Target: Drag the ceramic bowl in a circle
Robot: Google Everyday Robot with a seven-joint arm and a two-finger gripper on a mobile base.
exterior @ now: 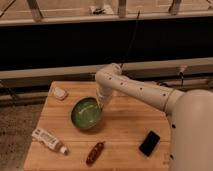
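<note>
Camera view | gripper closed at ceramic bowl rim | bowl on table

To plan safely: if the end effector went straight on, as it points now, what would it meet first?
Probably the ceramic bowl: the end effector points down at its right rim, though whether they touch is unclear.

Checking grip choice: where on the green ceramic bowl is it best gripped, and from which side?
Probably pinch the ceramic bowl by the rim nearest the arm, coming down from above: it is tilted, wide and shallow, too broad to span. The gripper, shut, sits at that rim.
</note>
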